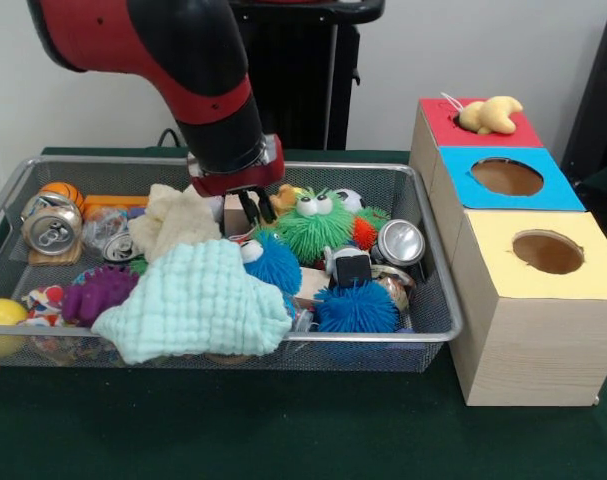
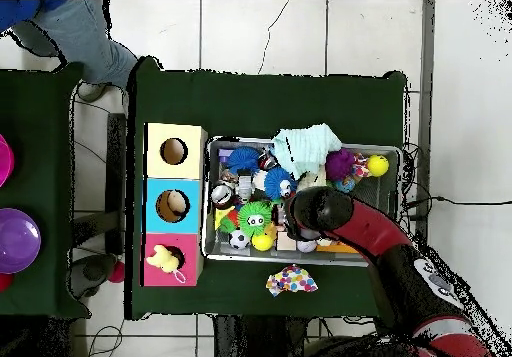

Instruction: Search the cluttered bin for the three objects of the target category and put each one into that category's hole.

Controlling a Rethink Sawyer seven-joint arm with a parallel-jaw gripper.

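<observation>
The wire mesh bin (image 1: 438, 290) is full of clutter; it also shows in the overhead view (image 2: 300, 256). My gripper (image 1: 256, 209) is lowered into the bin's back middle, just left of a green puffer ball (image 1: 313, 225), its fingers closing on a yellow-orange soft thing. A pale yellow plush animal (image 1: 491, 115) lies on the red face (image 1: 513, 130) of the wooden box, covering most of the hole; it also shows from overhead (image 2: 163, 260). The yellow-orange soft thing (image 1: 284, 194) peeks out behind the puffer. I see no striped tiger.
Blue-faced hole (image 1: 506, 177) and yellow-faced hole (image 1: 548, 251) sit beside the red one. The bin holds a mint cloth (image 1: 193, 305), a cream cloth (image 1: 178, 222), cans (image 1: 53, 232), and blue (image 1: 355, 308) and purple (image 1: 98, 292) puffers. A person's leg (image 2: 80, 33) is nearby.
</observation>
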